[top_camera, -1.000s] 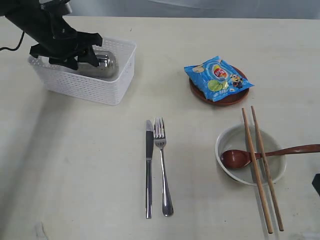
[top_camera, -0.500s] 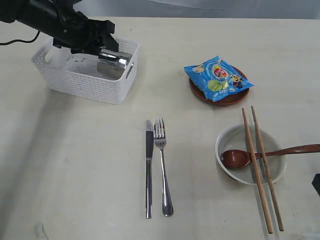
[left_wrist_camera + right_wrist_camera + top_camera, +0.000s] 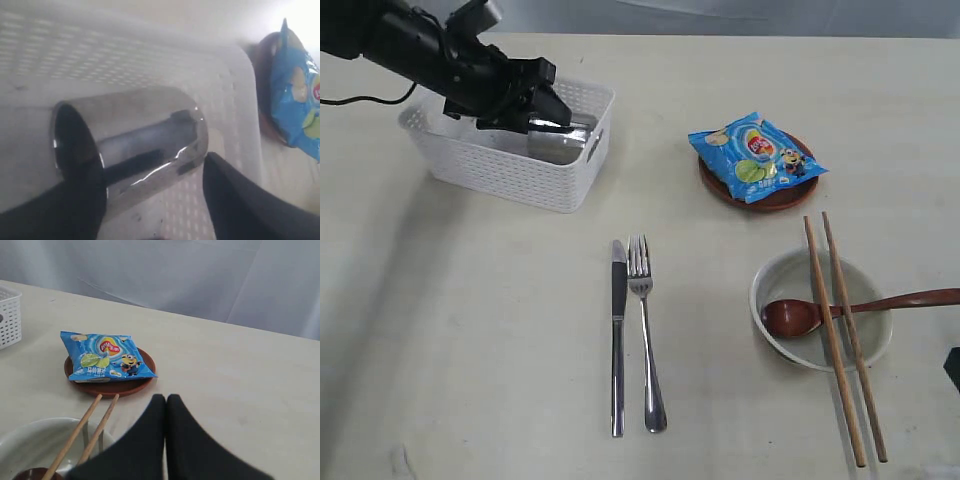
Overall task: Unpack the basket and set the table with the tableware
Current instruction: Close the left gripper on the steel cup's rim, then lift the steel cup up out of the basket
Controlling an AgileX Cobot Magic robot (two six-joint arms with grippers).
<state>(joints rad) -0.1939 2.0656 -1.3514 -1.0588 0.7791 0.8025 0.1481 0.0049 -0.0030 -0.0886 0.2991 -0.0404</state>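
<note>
Shifted rightward since a second ago, the basket [image 3: 510, 175] sits upper left on the tabletop [image 3: 470, 330]. The left gripper [image 3: 542, 100] has travelled to its right end, part open at the steel cup [image 3: 145, 135], which lies sideways. The right gripper [image 3: 166, 405] has its fingers pressed together, holding nothing. Knife [image 3: 618, 335] and fork [image 3: 645, 340] lie side by side at centre; chopsticks [image 3: 840, 340] and spoon [image 3: 795, 315] rest across the bowl [image 3: 775, 285], lower right.

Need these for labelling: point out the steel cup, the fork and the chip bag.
steel cup [image 3: 150, 130], left wrist view, side wall.
fork [image 3: 647, 350], exterior view, handle.
chip bag [image 3: 757, 157], exterior view, printed front.
</note>
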